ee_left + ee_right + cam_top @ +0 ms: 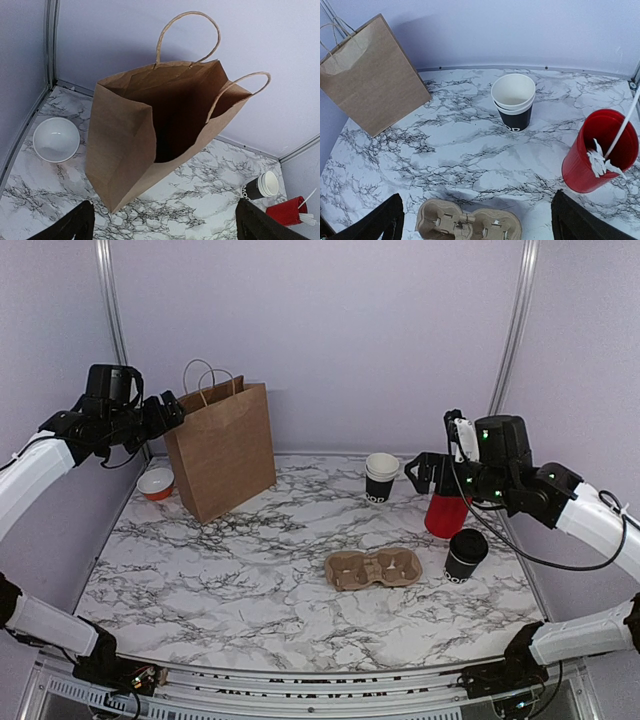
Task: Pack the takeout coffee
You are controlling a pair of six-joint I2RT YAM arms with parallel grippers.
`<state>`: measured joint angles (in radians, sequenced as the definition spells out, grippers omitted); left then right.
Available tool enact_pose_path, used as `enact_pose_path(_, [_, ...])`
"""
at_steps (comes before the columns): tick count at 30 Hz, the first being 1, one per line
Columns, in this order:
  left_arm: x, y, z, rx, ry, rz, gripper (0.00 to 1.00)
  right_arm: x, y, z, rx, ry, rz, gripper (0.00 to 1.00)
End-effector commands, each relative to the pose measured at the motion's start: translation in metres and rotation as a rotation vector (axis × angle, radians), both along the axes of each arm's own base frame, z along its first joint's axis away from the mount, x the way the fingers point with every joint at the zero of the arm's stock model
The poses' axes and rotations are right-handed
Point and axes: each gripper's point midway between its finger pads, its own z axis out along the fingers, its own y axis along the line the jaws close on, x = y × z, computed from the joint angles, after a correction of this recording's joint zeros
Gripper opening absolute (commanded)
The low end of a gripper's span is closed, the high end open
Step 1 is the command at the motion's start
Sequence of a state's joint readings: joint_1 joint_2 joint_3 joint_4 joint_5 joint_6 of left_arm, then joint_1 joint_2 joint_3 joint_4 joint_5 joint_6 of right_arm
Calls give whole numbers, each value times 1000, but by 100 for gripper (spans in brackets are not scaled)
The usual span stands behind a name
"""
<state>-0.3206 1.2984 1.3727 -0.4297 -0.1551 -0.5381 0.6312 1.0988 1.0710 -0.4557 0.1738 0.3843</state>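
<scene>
The takeout coffee [466,553], a black cup with a black lid, stands upright on the marble table at the right, just right of the cardboard cup carrier [373,567]. It is out of both wrist views. My right gripper [427,470] hovers open and empty above the table near the red cup, and the right wrist view looks down between its fingertips [476,222] at the carrier [468,226]. My left gripper [168,410] hangs open and empty by the top left of the brown paper bag [222,450]. The bag's mouth [170,115] gapes open ahead of the left gripper [165,227].
A nested stack of black cups [381,477] stands at the back middle. A red cup with white sticks [444,514] is behind the coffee. A small white bowl [156,483] sits left of the bag, near the wall rail.
</scene>
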Motion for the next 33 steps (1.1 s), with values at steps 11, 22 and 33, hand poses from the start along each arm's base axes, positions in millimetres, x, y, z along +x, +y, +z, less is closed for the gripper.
enact_pose_path(11, [22,34,-6,-18,60,-4,99,-5,-2,13,19,-38,2,100])
enact_pose_path(22, [30,40,-6,17,67,-11,99,-6,-3,14,18,-40,-1,100])
enact_pose_path(33, [42,56,8,105,44,30,99,-7,-4,16,23,-42,0,100])
